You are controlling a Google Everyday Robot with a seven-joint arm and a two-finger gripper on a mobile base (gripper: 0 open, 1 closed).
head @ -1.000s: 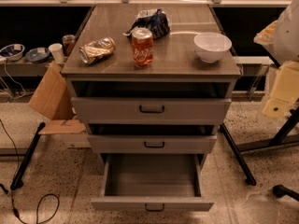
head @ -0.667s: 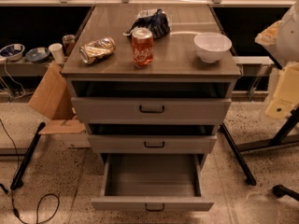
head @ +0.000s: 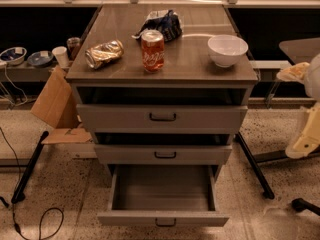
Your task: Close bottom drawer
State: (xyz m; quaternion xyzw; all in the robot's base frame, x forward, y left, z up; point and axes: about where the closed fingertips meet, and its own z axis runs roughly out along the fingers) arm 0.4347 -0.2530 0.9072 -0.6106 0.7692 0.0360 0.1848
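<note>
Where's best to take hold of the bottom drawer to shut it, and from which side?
The flat front of the bottom drawer, at its small dark bar handle, from the front: it stands pulled out toward the camera, handle centred. The gripper is to the right of the cabinet, near the picture's edge.

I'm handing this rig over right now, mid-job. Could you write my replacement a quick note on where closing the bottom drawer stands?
The cream-coloured gripper hangs at the right edge of the view, apart from the grey cabinet and holding nothing.
The grey bottom drawer, with its small dark bar handle, is pulled far out.
Done: nothing yet.
Left: bring the gripper to the drawer's flat front and push it in under the middle grey drawer.
</note>
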